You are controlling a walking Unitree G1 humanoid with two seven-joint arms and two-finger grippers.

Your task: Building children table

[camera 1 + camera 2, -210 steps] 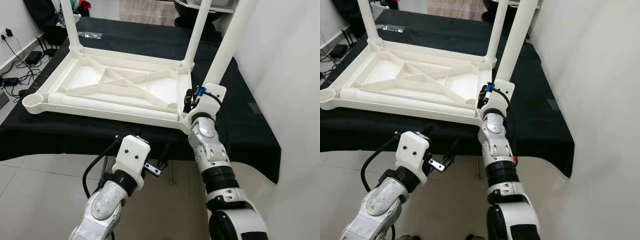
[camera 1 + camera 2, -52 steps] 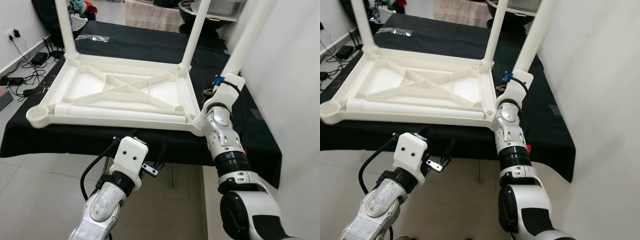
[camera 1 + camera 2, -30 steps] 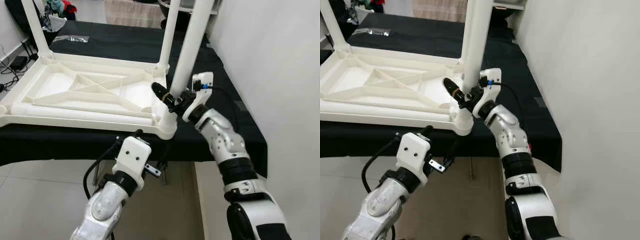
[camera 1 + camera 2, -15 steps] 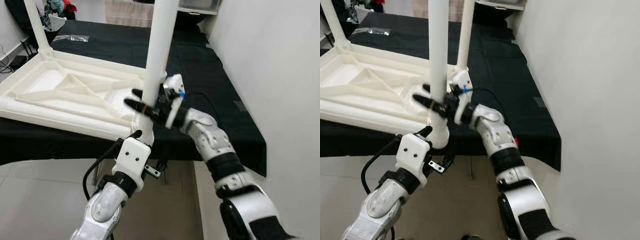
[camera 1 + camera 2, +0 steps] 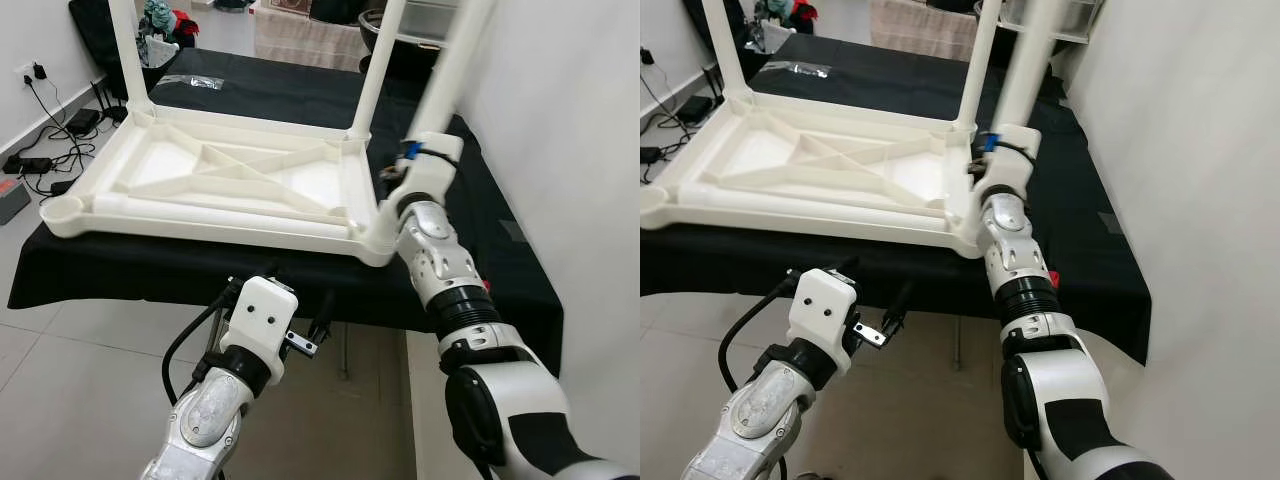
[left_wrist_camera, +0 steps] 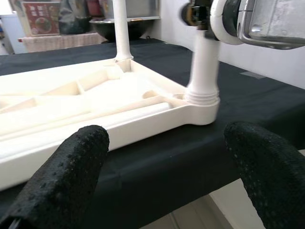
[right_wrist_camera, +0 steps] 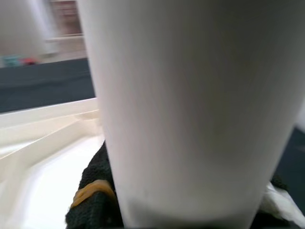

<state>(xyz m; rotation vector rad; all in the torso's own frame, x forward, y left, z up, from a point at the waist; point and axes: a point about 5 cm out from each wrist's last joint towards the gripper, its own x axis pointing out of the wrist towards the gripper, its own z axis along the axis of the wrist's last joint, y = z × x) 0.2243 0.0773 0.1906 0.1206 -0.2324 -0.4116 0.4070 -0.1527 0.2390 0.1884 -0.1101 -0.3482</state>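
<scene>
Upturned white table (image 5: 210, 180) on black-draped bench (image 5: 500, 250), white wall at right, tiled floor (image 5: 60, 400) below. Right gripper (image 7: 102, 200) clamped on corner leg (image 5: 440, 75); left gripper (image 6: 157, 162) spread apart, lower centre, off the bench edge.

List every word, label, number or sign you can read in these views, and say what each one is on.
None can be read.
The red-framed poster at the back of the room in the left wrist view carries print that is too blurred to read.
The upturned white table, its leg held by the right gripper, the black cloth and the left gripper show no markings.
</scene>
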